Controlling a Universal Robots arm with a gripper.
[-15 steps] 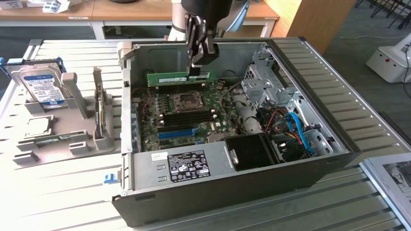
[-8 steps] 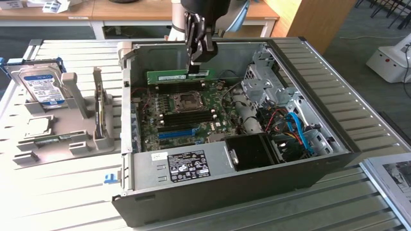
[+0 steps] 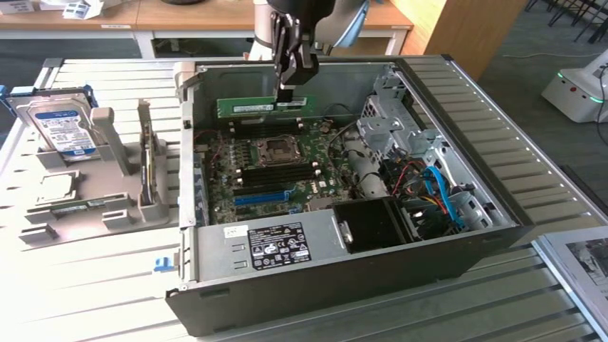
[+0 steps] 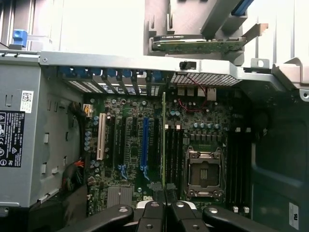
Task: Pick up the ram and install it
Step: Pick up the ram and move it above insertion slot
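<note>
The arm (image 3: 296, 18) comes straight down from overhead, wrist vertical. Its gripper (image 3: 285, 91) points downward, the 2 black fingers (image 4: 153, 215) drawn close together and pinching the upper edge of the ram (image 3: 252, 107).

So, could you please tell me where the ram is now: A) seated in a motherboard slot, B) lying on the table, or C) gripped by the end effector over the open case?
C: the end effector is shut on the ram above the motherboard.

A lab workshop: slatted worktable (image 3: 85, 292), opened computer case (image 3: 323, 285), desks (image 3: 190, 16) behind.
</note>
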